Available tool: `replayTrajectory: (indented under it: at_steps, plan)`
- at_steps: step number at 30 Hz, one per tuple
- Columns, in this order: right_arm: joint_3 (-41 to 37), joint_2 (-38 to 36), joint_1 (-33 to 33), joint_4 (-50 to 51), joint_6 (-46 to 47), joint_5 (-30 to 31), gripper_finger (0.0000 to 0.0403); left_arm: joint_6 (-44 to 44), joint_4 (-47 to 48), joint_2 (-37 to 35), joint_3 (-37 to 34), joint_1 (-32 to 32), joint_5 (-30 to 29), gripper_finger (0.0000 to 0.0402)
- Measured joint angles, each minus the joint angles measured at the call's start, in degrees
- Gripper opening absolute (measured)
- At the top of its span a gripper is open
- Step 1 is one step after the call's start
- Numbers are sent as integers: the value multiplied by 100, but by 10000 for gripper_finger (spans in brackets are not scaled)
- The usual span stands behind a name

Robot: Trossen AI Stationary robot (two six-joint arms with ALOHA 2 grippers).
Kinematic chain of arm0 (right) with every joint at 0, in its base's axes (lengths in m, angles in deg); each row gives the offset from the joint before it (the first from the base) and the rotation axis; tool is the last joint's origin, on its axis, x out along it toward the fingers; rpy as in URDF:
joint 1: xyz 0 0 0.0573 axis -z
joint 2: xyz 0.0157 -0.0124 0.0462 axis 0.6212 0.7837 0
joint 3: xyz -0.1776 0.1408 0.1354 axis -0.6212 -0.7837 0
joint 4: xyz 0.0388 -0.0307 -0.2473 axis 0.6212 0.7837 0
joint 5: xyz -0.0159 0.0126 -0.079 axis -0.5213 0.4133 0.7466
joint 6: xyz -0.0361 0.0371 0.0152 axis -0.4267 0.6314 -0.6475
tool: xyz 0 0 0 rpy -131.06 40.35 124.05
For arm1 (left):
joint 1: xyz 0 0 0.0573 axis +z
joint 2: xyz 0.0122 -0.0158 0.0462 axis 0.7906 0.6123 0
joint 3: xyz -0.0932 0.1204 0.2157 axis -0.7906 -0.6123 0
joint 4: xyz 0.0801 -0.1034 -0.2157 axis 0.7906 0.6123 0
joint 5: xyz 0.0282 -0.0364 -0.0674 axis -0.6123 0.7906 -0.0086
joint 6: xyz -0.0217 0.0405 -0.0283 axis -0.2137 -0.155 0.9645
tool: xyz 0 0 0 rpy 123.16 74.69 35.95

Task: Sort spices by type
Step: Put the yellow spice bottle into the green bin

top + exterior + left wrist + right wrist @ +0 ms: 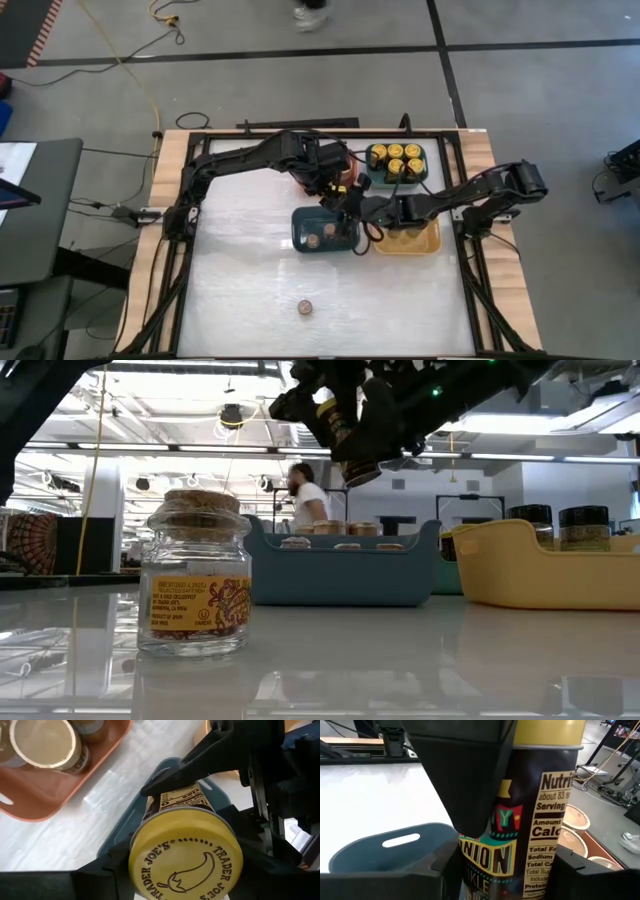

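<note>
A dark spice jar with a yellow lid (185, 855) hangs above the blue bin (300, 222), and both grippers are shut on it. My left gripper (182, 867) comes from the table's left and has the lid. My right gripper (507, 870) comes from the right and has the labelled body. In the low view the jar (355, 440) hangs tilted, well above the table. A glass jar with a cork top (305, 307) stands alone on its base near the table's front edge. My left gripper pinches the yellow lid's rim (137, 845) between its two fingers, one on either side. The fingers slant steeply down from the far left. The jar is lifted clear and hangs tilted below them. My right gripper has the jar's labelled body (540, 845) between its two fingers (572, 870), below the lid. It comes nearly level from the table's right, and the fingers lie across the jar. The jar stays clear of the bins.
A teal bin (372, 178) at the far side holds yellow-lidded jars. The yellow bin (425, 245) holds dark-topped jars and the blue bin brown-topped ones. The orange bin (45, 805) under the left arm holds tan-lidded jars. A person stands beyond the table.
</note>
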Motion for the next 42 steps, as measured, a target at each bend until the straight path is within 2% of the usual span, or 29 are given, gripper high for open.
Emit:
replayTrajectory:
  at_steps: [12,20,24,27,30,33,36,38,40,42]
  plan:
    - [0,0,-73,3,21,26,217,-190,-43,0,0,17,42,227]
    - [-11,-43,-82,118,22,-24,217,-456,-72,-7,0,32,36,293]
    - [-7,-326,-118,878,43,10,217,-424,81,-150,-5,80,-17,304]
    - [-9,-706,-151,1724,480,47,217,-575,292,-468,-5,119,-424,304]
    - [-7,-1191,-158,2897,1476,41,217,-931,690,-834,2,136,-999,304]
    - [-16,-1745,-180,4322,2760,365,217,-1080,1114,-1185,-33,85,-1714,304]
    - [-256,-2419,-490,5036,3520,894,217,-1319,822,-1813,-455,127,-1815,304]
    - [-486,-2919,-763,5320,4014,1028,217,-1454,483,-2334,-975,172,-1980,304]
    - [-742,-3394,-1047,5321,4477,1154,218,-1540,-13,-2870,-1775,190,-2206,304]
    - [-938,-3784,-1306,5306,4817,1332,221,-1662,-910,-3483,-2837,252,-2226,304]
